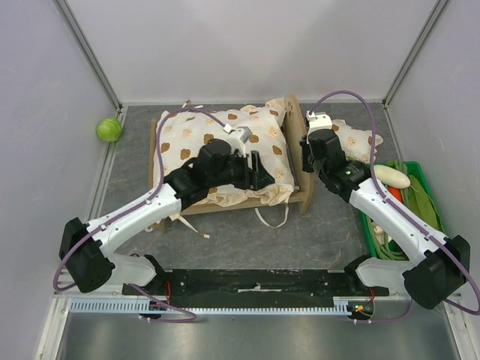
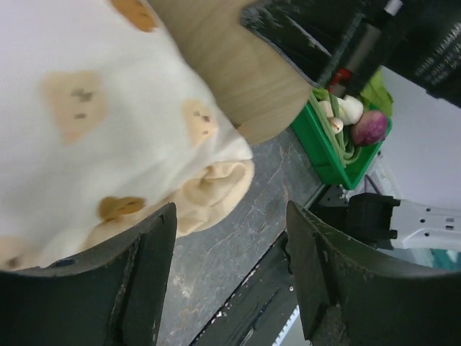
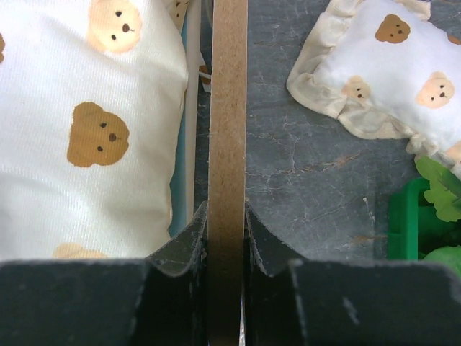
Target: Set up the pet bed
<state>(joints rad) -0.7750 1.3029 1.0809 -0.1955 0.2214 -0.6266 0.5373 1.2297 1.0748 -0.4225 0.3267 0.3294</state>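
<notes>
The light-wood pet bed (image 1: 303,196) lies in the middle of the table with the cream bear-print cushion (image 1: 195,139) on top of it. Its headboard (image 1: 295,124) is at the right end. My right gripper (image 1: 307,159) is shut on the headboard's top edge (image 3: 227,108), with a finger on each side of the board. My left gripper (image 1: 262,172) is open and empty, over the cushion's front right corner (image 2: 209,187). The small frilled bear-print pillow (image 1: 358,140) lies on the table right of the headboard, and it shows in the right wrist view (image 3: 392,68).
A green bin (image 1: 405,206) of vegetables stands at the right, also in the left wrist view (image 2: 328,155). A green ball (image 1: 109,129) lies at the far left by the wall. Cushion ties (image 1: 271,220) hang over the bed's front rail.
</notes>
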